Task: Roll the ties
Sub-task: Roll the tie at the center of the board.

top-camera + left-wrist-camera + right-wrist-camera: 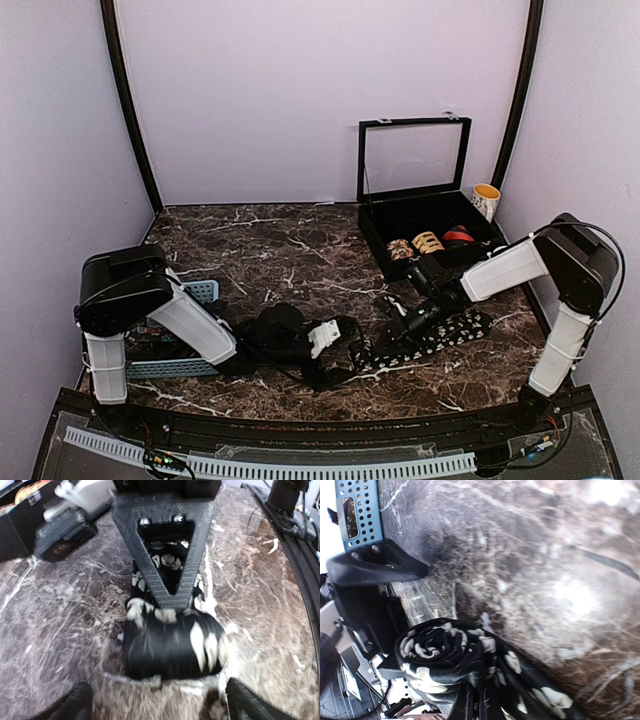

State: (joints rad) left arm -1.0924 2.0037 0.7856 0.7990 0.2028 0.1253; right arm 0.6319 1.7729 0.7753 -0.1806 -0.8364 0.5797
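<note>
The right gripper (398,318) pinches shut on the black white-printed tie (440,335), half coiled mid-table with its tail trailing right. The left gripper (160,702) gapes wide, facing the coil. A blue basket (200,292) lies beneath the left arm, and a glass-lidded case (375,245) stands behind.

The tabletop (270,250) looks like polished dark-brown marble veined in white, glossy enough to throw back bright glare. The necktie (445,655) is soft, matt black cloth with a white print, and the blue basket (360,510) is smooth, hard plastic punched with small holes. The black case (420,212) looks matt, and its lid (415,160) is clear, shiny glass in a dark frame.
</note>
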